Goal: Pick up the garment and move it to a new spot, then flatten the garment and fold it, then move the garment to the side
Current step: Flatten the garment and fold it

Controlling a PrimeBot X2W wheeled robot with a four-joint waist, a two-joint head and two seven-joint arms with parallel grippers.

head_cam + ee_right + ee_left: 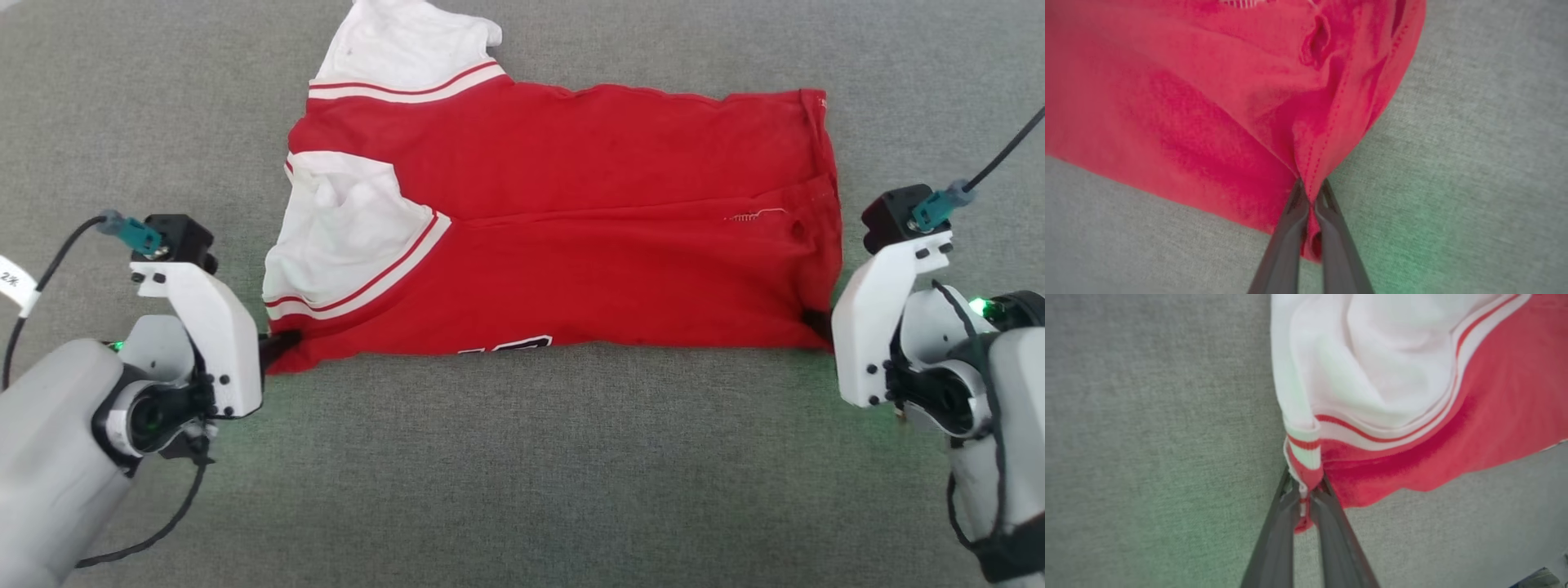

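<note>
On the grey cloth surface (522, 482) lies one garment (588, 245), red, with two white sleeves (343, 220) at its left end, doubled over lengthwise and spread sideways across the middle. Two pincers grip it. The left pincer (280, 343) is clamped tight on the near left corner, just below the striped sleeve trim. The right pincer (815, 320) is pinched closed on the near right corner, at the stitched hem. The near edge runs almost straight between them. Open surface lies all around, widest toward the robot.
</note>
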